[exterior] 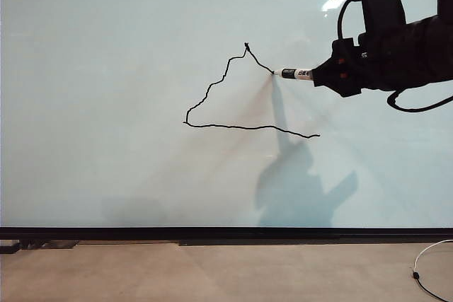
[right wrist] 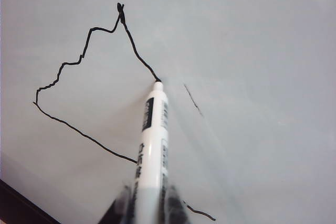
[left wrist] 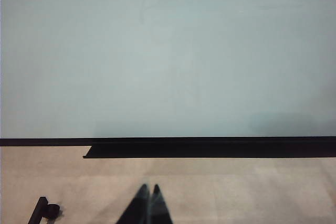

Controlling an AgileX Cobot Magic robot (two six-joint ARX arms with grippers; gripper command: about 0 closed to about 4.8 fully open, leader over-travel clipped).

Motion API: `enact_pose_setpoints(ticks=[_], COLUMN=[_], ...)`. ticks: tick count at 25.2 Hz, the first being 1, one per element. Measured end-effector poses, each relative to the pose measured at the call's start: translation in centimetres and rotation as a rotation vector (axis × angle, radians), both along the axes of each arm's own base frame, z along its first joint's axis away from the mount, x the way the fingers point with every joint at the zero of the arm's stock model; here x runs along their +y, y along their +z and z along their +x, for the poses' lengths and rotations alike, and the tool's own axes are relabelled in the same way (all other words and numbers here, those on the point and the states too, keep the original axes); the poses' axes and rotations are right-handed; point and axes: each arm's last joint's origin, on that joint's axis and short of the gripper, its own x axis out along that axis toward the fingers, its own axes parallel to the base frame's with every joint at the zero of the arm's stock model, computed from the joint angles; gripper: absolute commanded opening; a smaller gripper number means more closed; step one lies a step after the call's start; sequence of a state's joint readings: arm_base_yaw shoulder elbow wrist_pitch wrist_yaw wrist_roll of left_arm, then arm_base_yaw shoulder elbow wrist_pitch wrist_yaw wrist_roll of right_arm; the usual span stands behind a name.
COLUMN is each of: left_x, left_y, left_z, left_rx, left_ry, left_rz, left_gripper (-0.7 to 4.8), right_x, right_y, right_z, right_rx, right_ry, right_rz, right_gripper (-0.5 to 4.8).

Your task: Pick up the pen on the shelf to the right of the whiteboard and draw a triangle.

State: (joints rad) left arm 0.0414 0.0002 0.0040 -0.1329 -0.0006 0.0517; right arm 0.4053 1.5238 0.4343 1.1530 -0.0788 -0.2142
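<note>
Triangle [exterior: 241,97] two-thirds drawn on whiteboard [exterior: 106,68]: base line and wobbly left side done, peak formed, third side only started from peak. Right gripper [exterior: 318,74] clamped on pen [exterior: 295,73], upper right of board in exterior view; tip touching board at end of short downstroke. Left: carry line down to right end of base, which pokes out past pen. Left gripper [left wrist: 148,203] fingers together, holding nothing, low before board's black lower strip.

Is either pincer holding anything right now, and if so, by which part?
The right pincer is shut on the pen, gripping the rear of its barrel, tip on the whiteboard. The left pincer is shut and holds nothing.
</note>
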Motion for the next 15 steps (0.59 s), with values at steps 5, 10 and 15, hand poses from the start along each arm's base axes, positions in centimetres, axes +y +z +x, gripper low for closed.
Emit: enact_pose_setpoints(ticks=[5,10,15], left_x=[0.00,0.00,0.00], left_y=[0.00,-0.01,0.00], left_z=[0.00,0.00,0.00], left_rx=[0.000,0.000,0.000], left_ry=[0.000,0.000,0.000], left_rz=[0.000,0.000,0.000], left_gripper=[-0.05,-0.05,-0.05], right_x=[-0.04,-0.23,-0.30], right_y=[-0.07,-0.16,-0.20], right_z=[0.02,0.12,0.15], right_rx=[0.007,0.017,0.022], right_ry=[-0.002,-0.006,-0.008], right_rz=[-0.003,-0.004,-0.006], right_gripper=[-0.04,-0.04,-0.04])
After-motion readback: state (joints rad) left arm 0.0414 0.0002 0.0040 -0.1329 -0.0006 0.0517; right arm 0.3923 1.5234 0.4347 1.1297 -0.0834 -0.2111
